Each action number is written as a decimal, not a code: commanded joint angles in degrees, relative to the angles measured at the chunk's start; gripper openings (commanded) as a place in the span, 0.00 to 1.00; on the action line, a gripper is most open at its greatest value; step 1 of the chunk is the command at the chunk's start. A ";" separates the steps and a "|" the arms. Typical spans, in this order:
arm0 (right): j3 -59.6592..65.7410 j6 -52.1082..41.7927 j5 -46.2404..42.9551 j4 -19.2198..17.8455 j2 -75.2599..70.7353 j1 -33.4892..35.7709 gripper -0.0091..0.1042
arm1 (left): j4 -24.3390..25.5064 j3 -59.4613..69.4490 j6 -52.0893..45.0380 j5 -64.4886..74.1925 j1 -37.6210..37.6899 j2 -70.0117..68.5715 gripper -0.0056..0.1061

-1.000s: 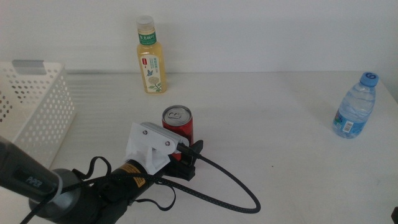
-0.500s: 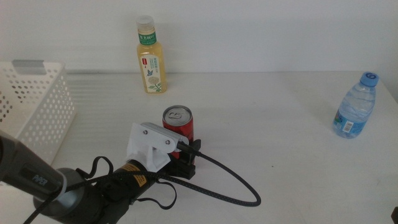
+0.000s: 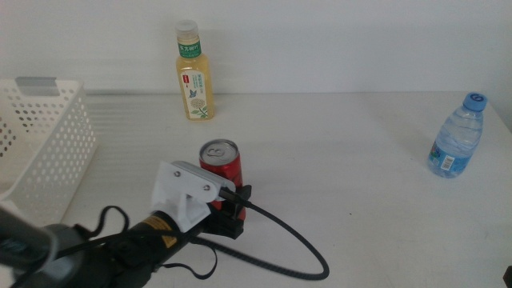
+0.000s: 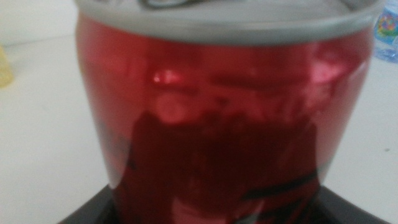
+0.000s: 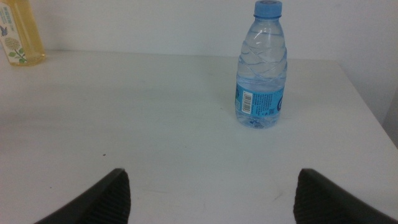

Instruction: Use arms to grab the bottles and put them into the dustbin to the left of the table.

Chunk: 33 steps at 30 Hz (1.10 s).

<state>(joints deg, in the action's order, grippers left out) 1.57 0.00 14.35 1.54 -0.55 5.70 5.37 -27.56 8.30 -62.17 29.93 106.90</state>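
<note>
The slim red can (image 3: pixel 220 163) stands mid-table and fills the left wrist view (image 4: pixel 217 112). My left gripper (image 3: pixel 229 210) reaches in from the lower left and is shut on the can's lower part, with the dark jaws showing under it. The yellow bottle (image 3: pixel 194 80) with green label stands at the back of the table. The clear water bottle (image 3: pixel 456 138) with blue cap stands at the far right. It also stands upright ahead of my right gripper (image 5: pixel 211 199), which waits open and well short of it. The white perforated dustbin (image 3: pixel 48 136) sits at the left.
A black cable (image 3: pixel 288 244) loops over the white table (image 3: pixel 344 160) to the right of the left arm. The yellow bottle (image 5: pixel 18 34) shows at the edge of the right wrist view.
The left gripper and the red can have shifted together a little to the left. The bottles and the right arm have not moved.
</note>
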 commanded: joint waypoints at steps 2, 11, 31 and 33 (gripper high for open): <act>-0.40 -0.47 -4.16 -0.37 -1.59 -0.30 0.78 | -0.79 0.92 0.73 -7.97 0.20 -7.90 0.01; -0.40 -0.47 -4.16 -0.37 -1.59 -0.30 0.78 | -0.66 1.65 0.53 9.38 0.20 -22.63 0.01; -0.40 -0.47 -4.16 -0.37 -1.59 -0.30 0.78 | -0.65 -9.14 0.08 52.39 0.13 -45.37 0.01; -0.40 -0.47 -4.16 -0.37 -1.59 -0.30 0.78 | -0.58 -11.12 -0.44 56.55 0.13 -45.37 0.01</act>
<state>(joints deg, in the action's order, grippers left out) 1.57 0.00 14.35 1.54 -0.55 5.70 5.42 -34.99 7.89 -3.19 29.93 63.36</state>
